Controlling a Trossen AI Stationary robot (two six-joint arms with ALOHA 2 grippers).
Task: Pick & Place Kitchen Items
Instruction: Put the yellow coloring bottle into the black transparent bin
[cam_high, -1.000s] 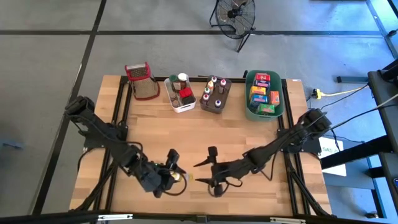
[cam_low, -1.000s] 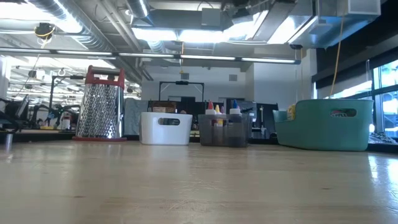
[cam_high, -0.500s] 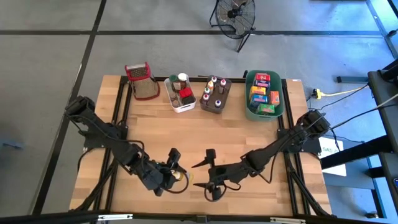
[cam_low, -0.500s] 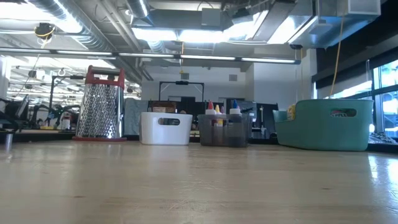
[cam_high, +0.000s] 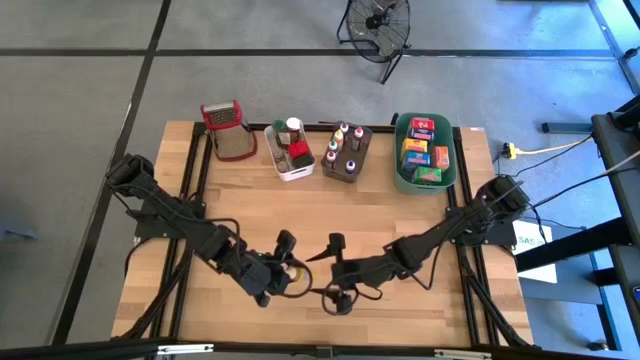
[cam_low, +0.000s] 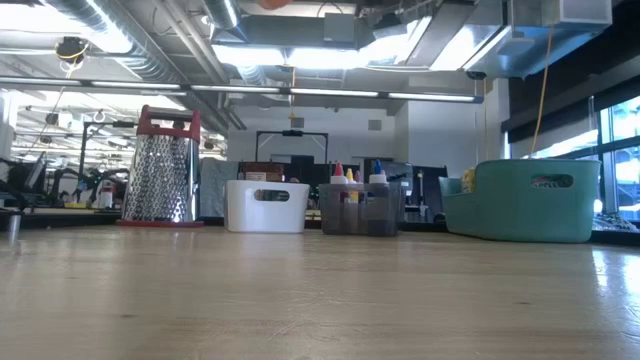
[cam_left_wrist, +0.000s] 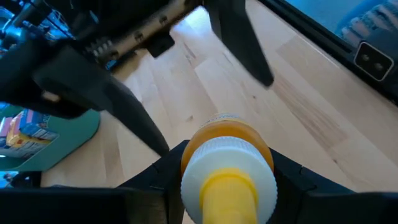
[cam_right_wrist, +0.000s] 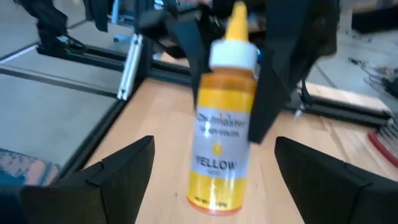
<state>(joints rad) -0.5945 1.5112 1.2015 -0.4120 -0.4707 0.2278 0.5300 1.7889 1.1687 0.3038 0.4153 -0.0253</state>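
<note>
A small bottle (cam_right_wrist: 222, 127) with an orange-yellow body, a white cap, a yellow tip and the word YELLOW on its label hangs over the near middle of the table (cam_high: 390, 210). My left gripper (cam_high: 283, 270) is shut on it. My right gripper (cam_high: 316, 274) faces it from the table's right, open, with its fingers (cam_right_wrist: 121, 168) wide on either side and short of the bottle. In the left wrist view the bottle's cap (cam_left_wrist: 229, 168) points at the camera. My left gripper pinches the bottle's upper body just below the white cap (cam_right_wrist: 205, 74) between its two fingers (cam_right_wrist: 268, 87). The fingers come from the table's left, slanting down, and lie along the bottle. The bottle is tilted well over, cap up toward my left gripper, its bottom (cam_right_wrist: 214, 202) clear of the table.
Along the far edge stand a red-topped metal grater (cam_high: 228, 130), a white tub (cam_high: 290, 152), a grey tub (cam_high: 346, 152) with small bottles and a green tub (cam_high: 426, 152) with colourful boxes. Bare wood lies between them and the grippers.
My left gripper has carried the bottle a little toward the table's right, closer to my right gripper, and the bottle has stayed tilted. My right gripper has opened wider.
</note>
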